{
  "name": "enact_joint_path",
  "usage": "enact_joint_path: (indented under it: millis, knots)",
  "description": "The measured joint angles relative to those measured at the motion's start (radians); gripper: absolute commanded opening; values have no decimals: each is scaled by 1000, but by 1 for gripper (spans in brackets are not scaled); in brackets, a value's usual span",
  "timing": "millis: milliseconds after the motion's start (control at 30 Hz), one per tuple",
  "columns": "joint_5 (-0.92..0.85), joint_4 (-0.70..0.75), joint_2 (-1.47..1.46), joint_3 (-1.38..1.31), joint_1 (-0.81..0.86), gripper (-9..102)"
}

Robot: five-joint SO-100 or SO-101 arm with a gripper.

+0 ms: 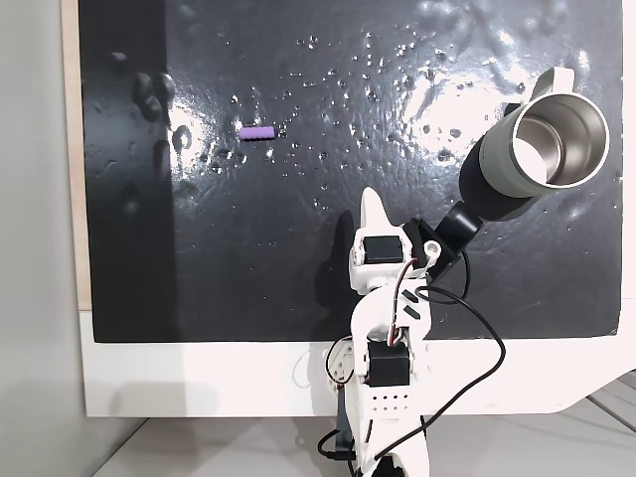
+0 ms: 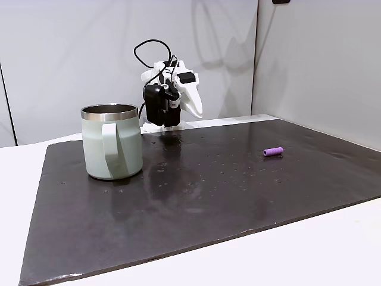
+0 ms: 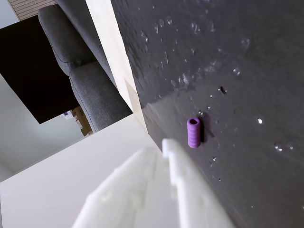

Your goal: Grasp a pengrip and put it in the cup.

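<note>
Starting stage, nothing grasped yet: gripper sits folded back over the mat's near edge by the arm base, raised off the surface, white fingers look pressed together and empty in the wrist view. Pengrip lies on its side untouched toward the mat's far edge, well apart from the claw. Cup stands upright and empty near the far right corner in a fixed view. Reach, grasp, carry and drop all remain.

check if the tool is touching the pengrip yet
Apart. In a fixed view from above, bare dark mat lies between the tool and the pengrip; the wrist view also shows a gap.
</note>
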Motion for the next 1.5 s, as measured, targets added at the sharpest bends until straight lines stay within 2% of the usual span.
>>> enact_joint_path:
  millis: [167, 567, 700, 833, 1100, 1500]
  knots:
    - [-64, 0, 0, 0, -52, 0]
    - [-74, 3, 0, -8, -48, 0]
    - [-74, 87, 0, -77, -91, 0]
    - [-61, 176, -152, -291, -138, 0]
    - [75, 318, -649, -821, -190, 0]
    - [296, 644, -1310, -1528, -345, 0]
